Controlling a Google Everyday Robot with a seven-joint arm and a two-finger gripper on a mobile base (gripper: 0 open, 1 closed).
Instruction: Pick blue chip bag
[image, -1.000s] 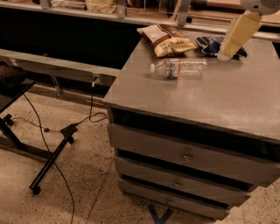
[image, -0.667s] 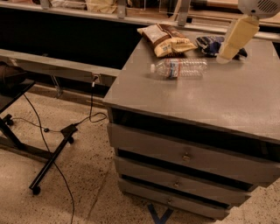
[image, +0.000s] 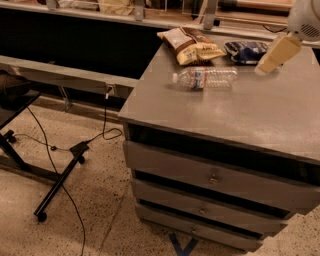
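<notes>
Gripper: the gripper (image: 270, 59) is at the top right of the camera view, a cream-coloured part slanting down and to the left from a white arm (image: 306, 19). It sits over the far right part of the desk.
Gripper state: whether it is spread or pressed together cannot be told; nothing is seen held in it.
Blue chip bag: the blue chip bag (image: 244, 51) lies flat near the desk's far edge, just left of the gripper's lower end. Whether the two touch cannot be told.
Tan and brown snack bag: the tan and brown snack bag (image: 191, 45) lies left of the blue one, close to it, at the far left corner.
Water bottle: the clear water bottle (image: 206, 78) lies on its side, nearer the camera than both bags, with its cap pointing left.
Desk: the grey desk (image: 235, 112) has three drawers (image: 200, 175) stacked in its front.
Floor: the speckled floor (image: 100, 200) carries a black wheeled stand (image: 60, 182) and cables (image: 102, 130) to the left.
</notes>
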